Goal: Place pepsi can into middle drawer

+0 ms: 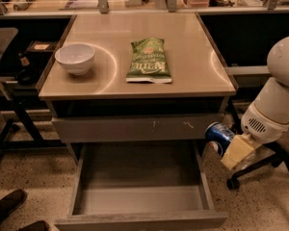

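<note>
Worktop [195, 57]: one bowl [75, 57], one chip bag [148, 60] | gripper [225, 142] below front-right corner clamps one pepsi can [216, 132] | one middle drawer [135, 174] open

Warm, yellowish indoor light from overhead; tabletop [192, 57] brightest, with curved glare arcs beside the white bowl [75, 57] and a streak near its right edge; faint sheen on the chip bag [148, 60]; deep shadow under the top; open middle drawer [139, 198] dim and grey; gripper [227, 143], just right of the drawer, clasps the pepsi can [217, 133] in half-shade; arm shell [284, 61] lit pale above.
</note>
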Controlling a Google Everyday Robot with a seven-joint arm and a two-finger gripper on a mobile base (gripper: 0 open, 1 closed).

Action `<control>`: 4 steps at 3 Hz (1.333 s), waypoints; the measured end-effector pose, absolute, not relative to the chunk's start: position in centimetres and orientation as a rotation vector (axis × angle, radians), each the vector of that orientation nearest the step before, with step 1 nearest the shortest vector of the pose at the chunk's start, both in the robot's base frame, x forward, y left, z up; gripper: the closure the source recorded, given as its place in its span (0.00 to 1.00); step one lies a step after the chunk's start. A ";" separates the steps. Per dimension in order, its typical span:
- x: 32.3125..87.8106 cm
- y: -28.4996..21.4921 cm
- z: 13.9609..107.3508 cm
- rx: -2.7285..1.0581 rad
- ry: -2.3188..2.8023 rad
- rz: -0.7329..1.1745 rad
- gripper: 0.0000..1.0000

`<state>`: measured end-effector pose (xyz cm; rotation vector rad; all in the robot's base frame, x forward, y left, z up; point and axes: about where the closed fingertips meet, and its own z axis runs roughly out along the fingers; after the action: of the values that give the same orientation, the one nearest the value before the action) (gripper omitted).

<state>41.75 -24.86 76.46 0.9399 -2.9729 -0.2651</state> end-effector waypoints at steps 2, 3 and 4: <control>41.8 -23.1 68.5 0.710 -2.988 -0.369 1.00; 42.4 -22.0 64.6 0.605 -2.985 -0.419 1.00; 42.4 -22.0 64.6 0.605 -2.984 -0.419 1.00</control>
<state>42.38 -21.96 64.59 0.6054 -2.9844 -0.4188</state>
